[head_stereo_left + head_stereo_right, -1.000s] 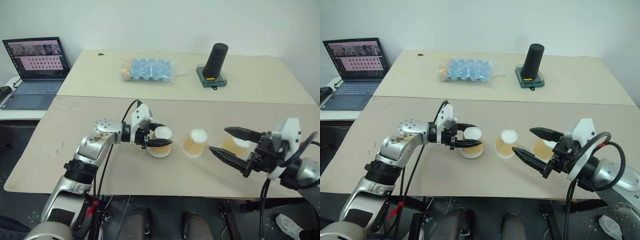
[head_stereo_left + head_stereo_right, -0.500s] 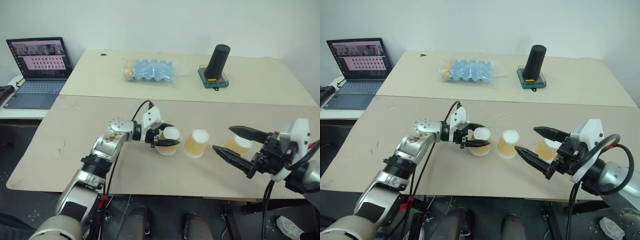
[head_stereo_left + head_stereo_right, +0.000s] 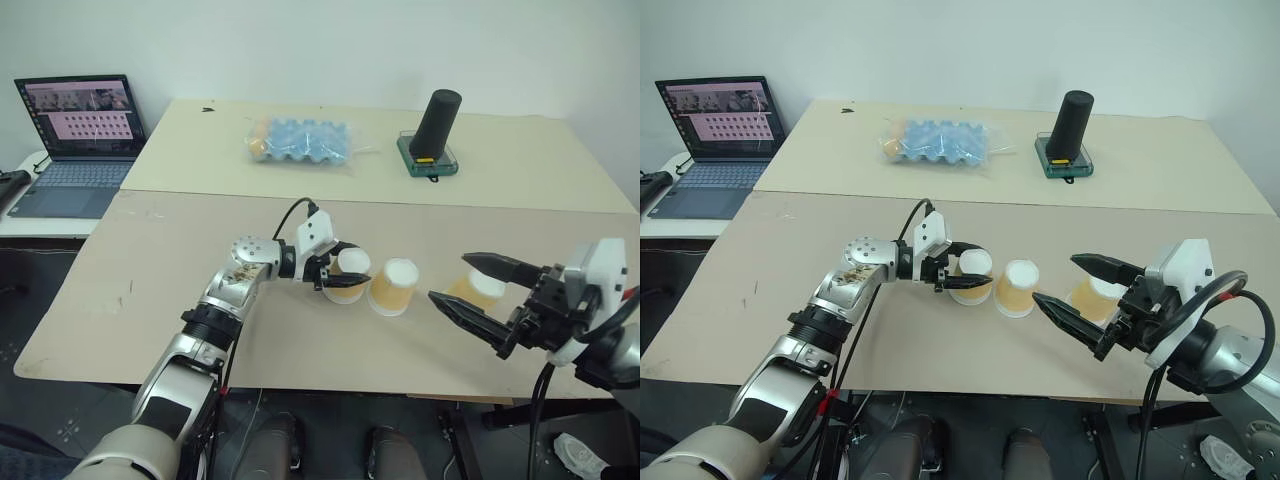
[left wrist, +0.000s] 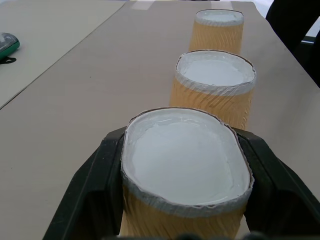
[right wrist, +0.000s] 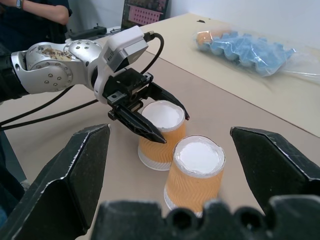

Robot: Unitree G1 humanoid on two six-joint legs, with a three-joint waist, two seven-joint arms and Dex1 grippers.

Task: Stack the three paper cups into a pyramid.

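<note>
- Left eye view: three paper cups stand upside down in a row on the tan worktop [image 3: 150, 290]; the left cup [image 3: 349, 275] is just beside the middle cup [image 3: 393, 287], and the right cup [image 3: 480, 290] stands apart.
- The left claw [image 3: 345, 276] is clamped on the left cup's sides.
- The right claw [image 3: 478, 290] is spread wide, held higher than the right cup, not gripping.
- Behind: blue egg tray [image 3: 300, 140], black cylinder [image 3: 436, 124], laptop [image 3: 70, 140]; no writing is readable.

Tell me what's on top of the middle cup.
Nothing rests on the middle cup; its white base faces up, bare. It stands upside down, so its inside is hidden.
</note>
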